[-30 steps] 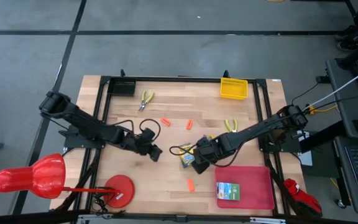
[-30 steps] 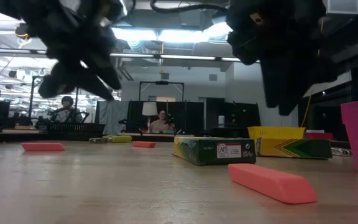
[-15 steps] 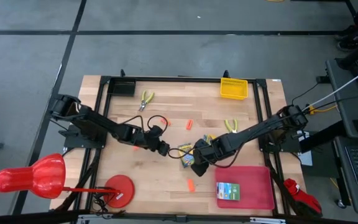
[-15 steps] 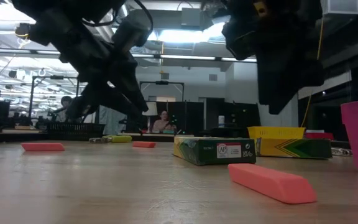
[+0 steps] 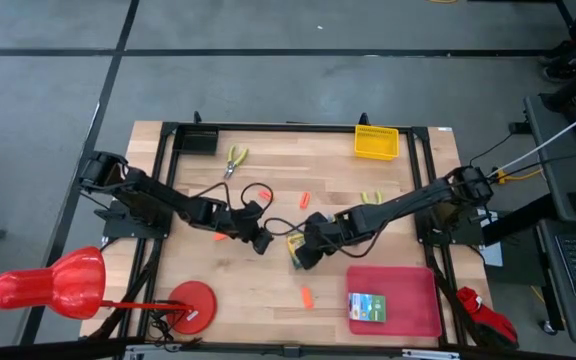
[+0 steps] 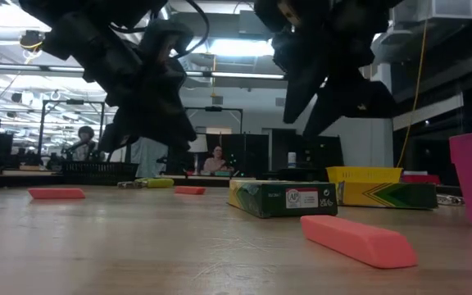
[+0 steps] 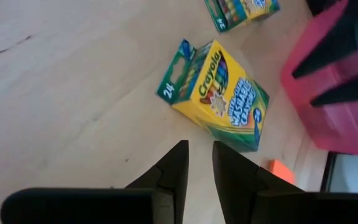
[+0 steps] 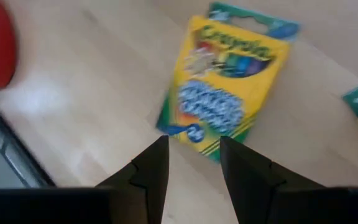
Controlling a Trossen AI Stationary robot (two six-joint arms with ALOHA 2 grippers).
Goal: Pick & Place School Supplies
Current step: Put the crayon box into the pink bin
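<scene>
Both grippers hang over the middle of the wooden table (image 5: pixel 268 290), either side of a small cluster of crayon boxes. The left gripper (image 5: pixel 261 243) sits at about nine o'clock from the nearest crayon box (image 7: pixel 219 95), its fingers (image 7: pixel 174 163) drawn nearly together with only a narrow slit between them and nothing held. The right gripper (image 5: pixel 300 257) hovers directly above that same cluster, jaws parted a little and empty, a crayon box (image 8: pixel 225 87) lying flat just ahead of its fingertips.

Three crayon boxes in all: two lie close together at the table's centre, seen side by side in the low view (image 6: pixel 283 198) (image 6: pixel 388 194), and the third (image 5: pixel 369 307) rests in the red tray (image 5: pixel 418 300) at five o'clock. Orange stubs: I count four for certain, one (image 5: pixel 306 199) at twelve o'clock of centre, one (image 5: pixel 307 297) at six o'clock, one (image 5: pixel 261 190) and one (image 5: pixel 220 236) close by the left arm. Two yellow-handled scissor-like tools: one (image 5: pixel 235 158) at eleven o'clock, one (image 5: pixel 371 198) at two o'clock, partly crossed by the right arm. The yellow mesh basket (image 5: pixel 376 141) stands at the far edge, one o'clock.
</scene>
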